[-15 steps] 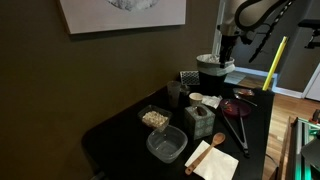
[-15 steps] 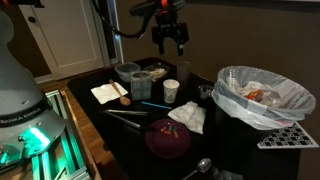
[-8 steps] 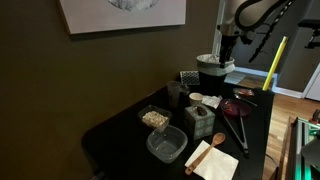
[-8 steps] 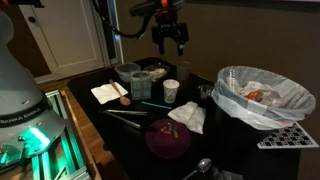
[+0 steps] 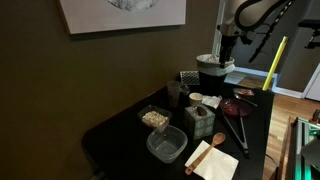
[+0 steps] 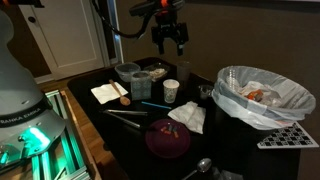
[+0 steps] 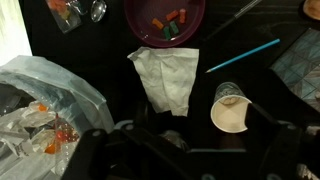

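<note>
My gripper [image 6: 170, 46] hangs high over the black table [image 6: 125, 135] with its jaws wide open and nothing between them; it shows in both exterior views, the gripper [image 5: 227, 45] standing beside the bin. In the wrist view the gripper [image 7: 190, 150] fills the bottom edge, its dark fingers [image 7: 285, 140] spread far apart. Below it stand a white paper cup [image 7: 230, 108], also the paper cup [image 6: 171, 91], and a crumpled white napkin [image 7: 165, 78]. A maroon bowl [image 7: 165, 15] with small coloured pieces lies beyond the napkin.
A bin lined with a plastic bag [image 6: 262, 95] holds rubbish. A blue pencil [image 7: 243, 56], tongs [image 6: 130, 115], clear containers [image 6: 127, 73], a wooden spoon on a napkin [image 6: 115, 92], a green box [image 5: 198, 120] and a metal spoon [image 6: 200, 165] crowd the table.
</note>
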Robot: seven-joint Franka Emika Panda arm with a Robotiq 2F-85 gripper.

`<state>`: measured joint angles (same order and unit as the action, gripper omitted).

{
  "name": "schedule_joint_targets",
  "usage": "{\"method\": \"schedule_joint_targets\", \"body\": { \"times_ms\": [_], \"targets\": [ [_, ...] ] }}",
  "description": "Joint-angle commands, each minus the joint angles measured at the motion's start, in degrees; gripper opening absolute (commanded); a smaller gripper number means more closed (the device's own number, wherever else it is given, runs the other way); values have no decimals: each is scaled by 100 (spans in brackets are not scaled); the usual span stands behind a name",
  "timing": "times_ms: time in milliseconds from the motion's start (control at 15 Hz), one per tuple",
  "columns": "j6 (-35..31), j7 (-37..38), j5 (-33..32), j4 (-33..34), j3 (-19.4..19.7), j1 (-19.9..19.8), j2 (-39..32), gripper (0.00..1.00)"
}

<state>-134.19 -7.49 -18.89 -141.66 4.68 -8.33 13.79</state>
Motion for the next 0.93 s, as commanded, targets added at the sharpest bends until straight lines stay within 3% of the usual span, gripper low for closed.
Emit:
{"method": "schedule_joint_targets", "body": {
  "times_ms": [0, 200, 333, 667, 733, 867],
  "targets": [
    [12, 354, 203, -373, -154, 219, 181, 100],
    [-121, 1044, 670, -940, -401, 471, 405, 100],
    [-129, 1895, 872, -1229, -612, 522, 520, 100],
    [-459, 3753, 683, -2109, -1048, 298, 923, 100],
    [-352, 4071, 690, -1628, -1137, 220, 468, 100],
    [-577, 4592, 827, -1729, -1182, 138, 330, 100]
  ]
}}
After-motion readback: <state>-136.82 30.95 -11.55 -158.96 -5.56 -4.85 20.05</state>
